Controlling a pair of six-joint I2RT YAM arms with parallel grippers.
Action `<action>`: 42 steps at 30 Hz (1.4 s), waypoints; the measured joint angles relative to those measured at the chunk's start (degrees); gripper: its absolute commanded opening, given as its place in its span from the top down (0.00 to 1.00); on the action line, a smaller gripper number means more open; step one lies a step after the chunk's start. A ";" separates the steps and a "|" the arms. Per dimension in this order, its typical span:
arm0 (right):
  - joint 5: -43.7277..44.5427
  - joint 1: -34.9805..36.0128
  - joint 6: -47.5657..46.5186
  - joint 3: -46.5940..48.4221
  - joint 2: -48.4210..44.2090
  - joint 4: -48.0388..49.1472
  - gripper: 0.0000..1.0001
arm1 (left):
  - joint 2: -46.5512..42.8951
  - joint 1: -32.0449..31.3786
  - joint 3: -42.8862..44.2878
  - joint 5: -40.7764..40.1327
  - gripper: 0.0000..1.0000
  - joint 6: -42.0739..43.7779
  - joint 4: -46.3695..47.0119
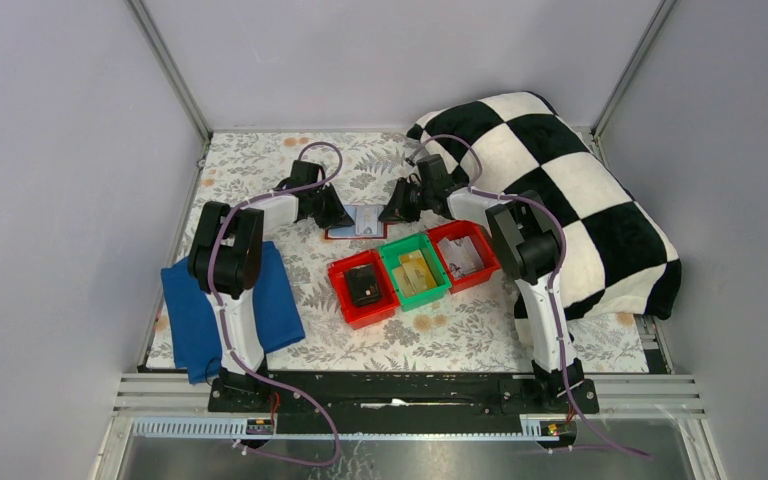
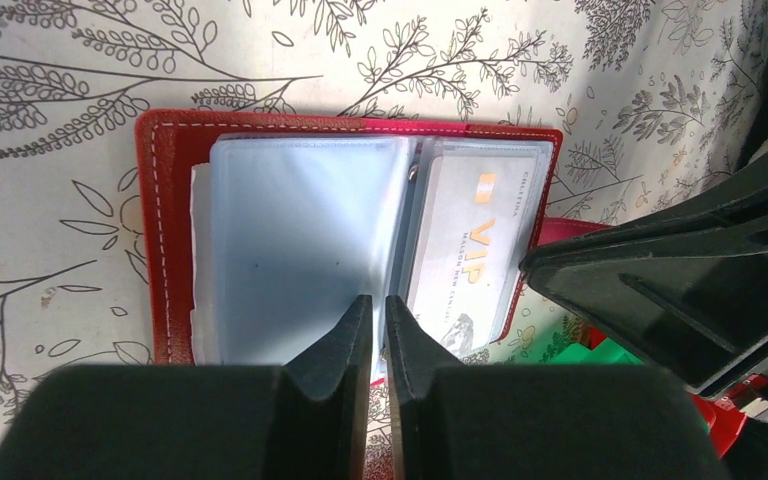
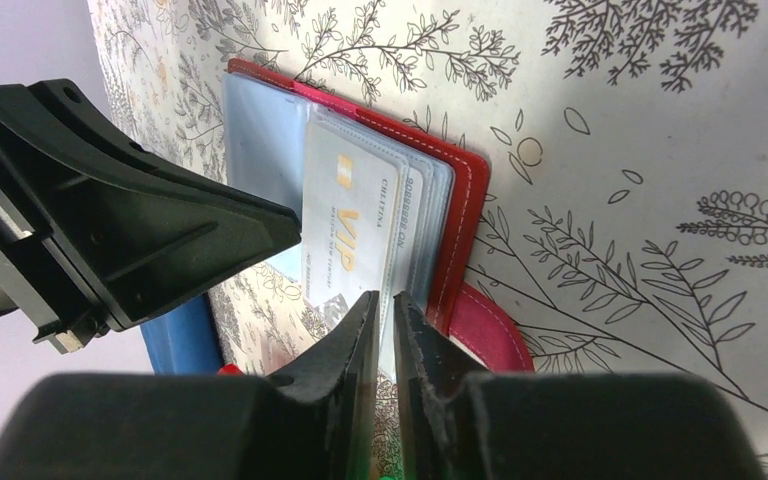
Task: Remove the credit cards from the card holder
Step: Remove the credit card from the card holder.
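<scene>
The dark red card holder (image 1: 363,226) lies open on the floral cloth between my two grippers. In the left wrist view its light blue pocket sleeves (image 2: 300,240) face up, and a whitish credit card (image 2: 475,245) marked VIP sits in the right-hand sleeve. My left gripper (image 2: 378,302) is shut on the near edge of the sleeves by the spine; in the top view it (image 1: 338,216) is at the holder's left. My right gripper (image 3: 384,298) is shut on the near corner of the VIP card (image 3: 350,215), beside the red strap tab (image 3: 490,325); in the top view it (image 1: 390,213) is at the holder's right.
Three small bins stand in a row in front of the holder: a red one (image 1: 341,272) with a black boxy object (image 1: 364,286), a green one (image 1: 397,247) with yellow-tan items, and a red one (image 1: 479,232). A blue cloth (image 1: 195,310) lies left, a checkered blanket (image 1: 570,170) right.
</scene>
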 measured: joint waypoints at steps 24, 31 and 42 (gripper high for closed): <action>-0.87 0.00 2.54 -2.16 -0.87 4.13 0.79 | -0.02 0.44 -0.44 1.88 0.82 -0.94 0.90; -2.45 0.28 2.51 0.20 0.33 3.67 0.78 | -0.02 0.44 -0.46 2.62 0.81 -0.96 1.07; -2.32 0.39 2.21 0.81 1.44 2.43 0.75 | -0.02 0.59 -1.11 3.37 0.79 -1.03 1.81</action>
